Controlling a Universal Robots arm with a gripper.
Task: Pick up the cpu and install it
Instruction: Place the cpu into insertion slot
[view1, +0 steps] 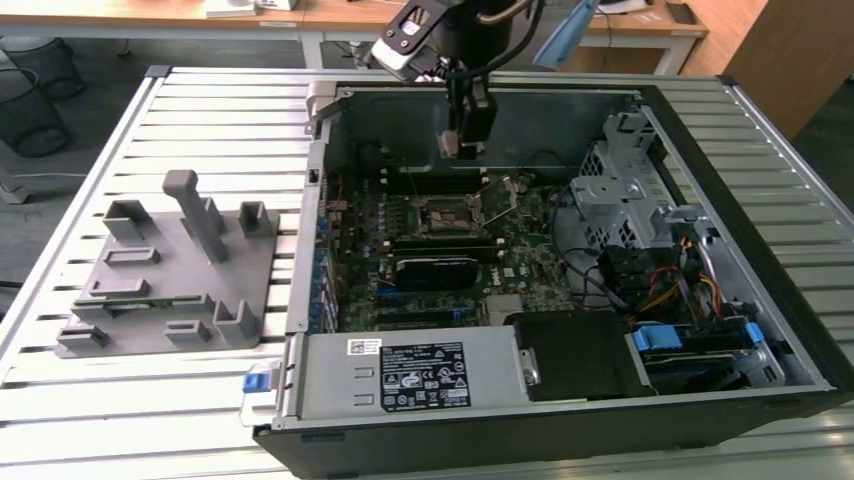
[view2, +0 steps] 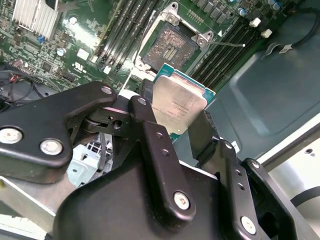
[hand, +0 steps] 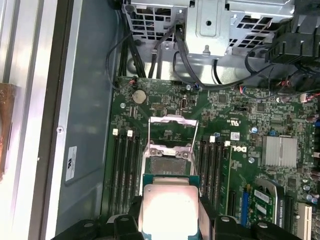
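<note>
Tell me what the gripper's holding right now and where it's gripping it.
The gripper holds the cpu, pinched by two opposite edges between its fingers, metal top showing, over the motherboard.

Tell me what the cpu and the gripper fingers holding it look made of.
The cpu: top looks like metal, silver-grey with a dull sheen, over a thin green board rim. The fingers: matt black with screws set in, either coated metal or hard plastic; the look does not settle it.

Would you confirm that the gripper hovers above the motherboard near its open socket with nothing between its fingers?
No: the second wrist view shows the gripper shut on the cpu. It does hover above the motherboard near its open socket.
</note>
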